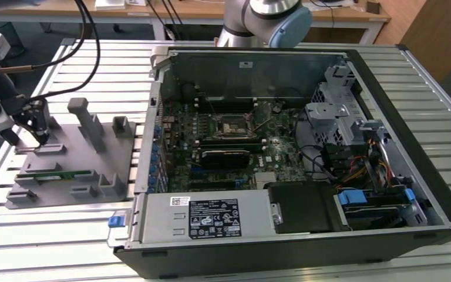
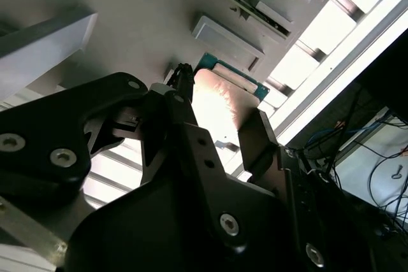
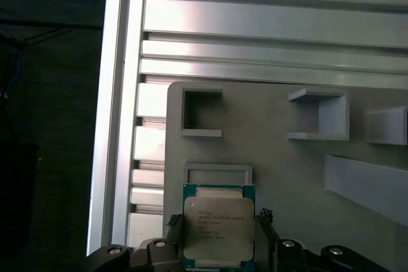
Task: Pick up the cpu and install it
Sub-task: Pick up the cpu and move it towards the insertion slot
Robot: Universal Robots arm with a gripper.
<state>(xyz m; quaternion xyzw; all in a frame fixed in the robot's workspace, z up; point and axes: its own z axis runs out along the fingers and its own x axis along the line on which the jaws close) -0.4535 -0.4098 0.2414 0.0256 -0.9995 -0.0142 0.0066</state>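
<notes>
1. The slatted aluminium table (image 1: 69, 235) carries everything. The open computer case (image 1: 209, 258) fills its middle, and the robot arm rises beyond the table's far edge.
2. Inside the case lies the motherboard (image 1: 209, 132). Its processor socket (image 1: 232, 125) appears empty, so I judge the install not yet done.
3. A grey fixture plate (image 1: 69, 154) sits near the table's edge on the exterior view's left, just beside the case. A green memory stick (image 1: 53, 174) rests in a slot near the plate's front edge (not the task's part).
4. The gripper (image 1: 41, 139) is down at the plate's far corner, by the table's edge rail.
5. The cpu (image 3: 218, 226) lies flat, shiny top up, between the fingers (image 3: 174, 222). They are narrowed onto its two opposite edges and seem to pinch it. It looks level with the plate, so the pick-up seems at the grasping stage, with carrying and seating left.
</notes>
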